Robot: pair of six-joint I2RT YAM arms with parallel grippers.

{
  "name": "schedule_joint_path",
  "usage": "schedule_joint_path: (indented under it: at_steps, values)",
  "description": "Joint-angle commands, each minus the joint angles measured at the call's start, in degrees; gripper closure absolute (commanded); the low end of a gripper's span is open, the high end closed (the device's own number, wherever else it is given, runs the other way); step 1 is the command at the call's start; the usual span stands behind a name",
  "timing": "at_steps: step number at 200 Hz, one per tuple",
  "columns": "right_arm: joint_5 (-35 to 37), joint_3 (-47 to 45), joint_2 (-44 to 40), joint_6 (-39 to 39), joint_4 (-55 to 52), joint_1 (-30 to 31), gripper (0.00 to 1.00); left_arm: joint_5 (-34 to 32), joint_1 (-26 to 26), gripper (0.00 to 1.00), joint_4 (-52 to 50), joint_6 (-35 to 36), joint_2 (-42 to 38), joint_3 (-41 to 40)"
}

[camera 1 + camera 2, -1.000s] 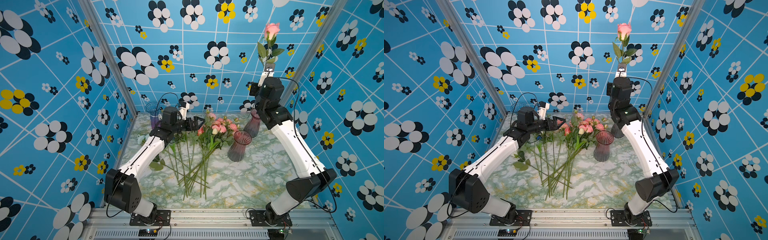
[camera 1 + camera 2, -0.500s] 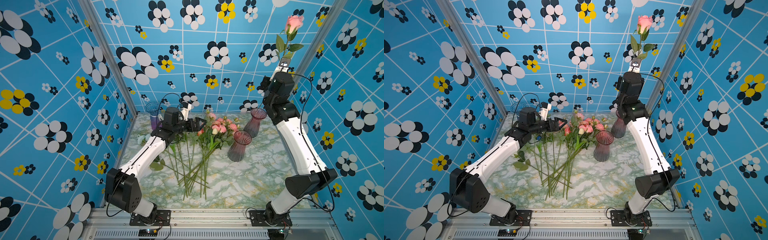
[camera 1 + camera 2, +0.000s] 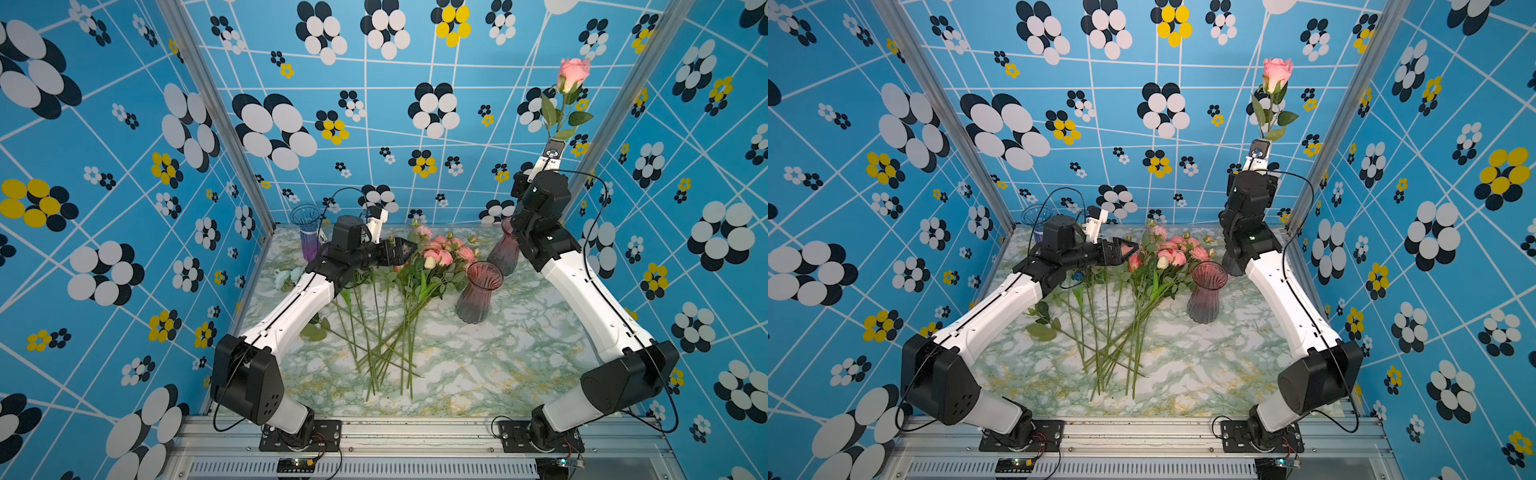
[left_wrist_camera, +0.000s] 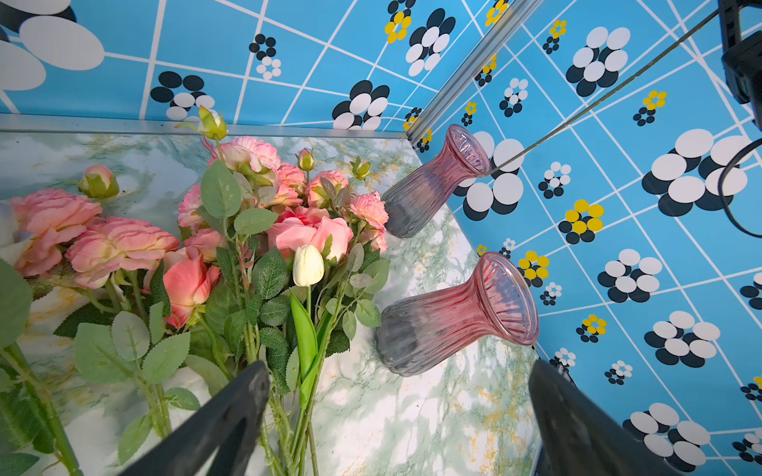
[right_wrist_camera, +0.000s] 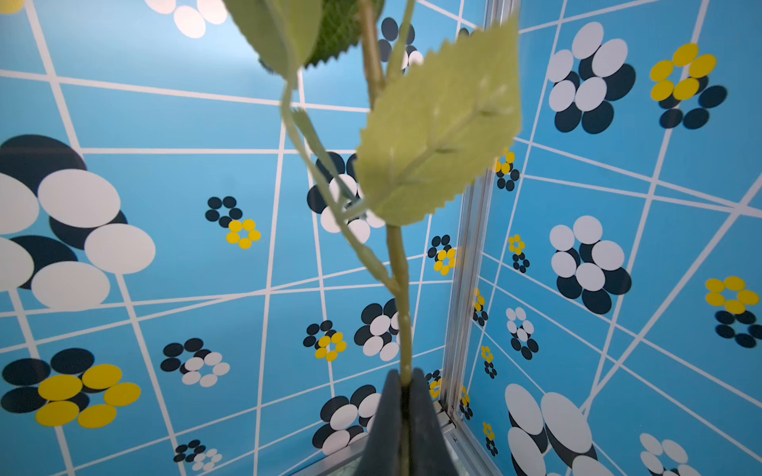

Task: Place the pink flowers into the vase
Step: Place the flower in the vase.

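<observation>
One pink rose [image 3: 573, 75] is way up over the bench's [image 3: 498, 365] back right corner, stem pinched tight in the right gripper [image 5: 406, 385]. Other pink flowers [image 3: 440, 253] lie beside the vase [image 3: 478, 291] toward the back edge. The left gripper [image 4: 398, 373] hangs over them, jaws wide, empty.

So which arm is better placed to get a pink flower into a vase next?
Right. Its jaws are shut on a pink rose stem, held high near the two pink vases. On the left arm they stand open and empty by the flower pile.
</observation>
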Motion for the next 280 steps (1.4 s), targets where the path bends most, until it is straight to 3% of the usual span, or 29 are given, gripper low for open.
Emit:
schedule_joint_path:
  at_steps: [1, 37, 132, 280]
  values:
    - [1.64, -1.96, -2.85, -2.32, 11.31, 0.96, 1.0, 1.03, -0.45, 0.01, 0.53, 1.51, 0.95, 1.64]
    - [1.18, -4.23, -1.07, -9.13, 18.69, 2.98, 1.0, 1.25, -0.46, 0.0, 0.67, 1.88, 0.87, 1.48]
    - [2.79, -6.1, 1.98, -18.98, 23.62, 5.14, 1.0, 2.57, -0.46, 0.01, 1.11, 2.26, 0.6, 0.69]
    - [3.94, -15.11, -0.55, -15.03, 22.77, 3.3, 1.0, 3.66, -1.08, 0.0, 2.07, 1.7, 2.18, 1.11]
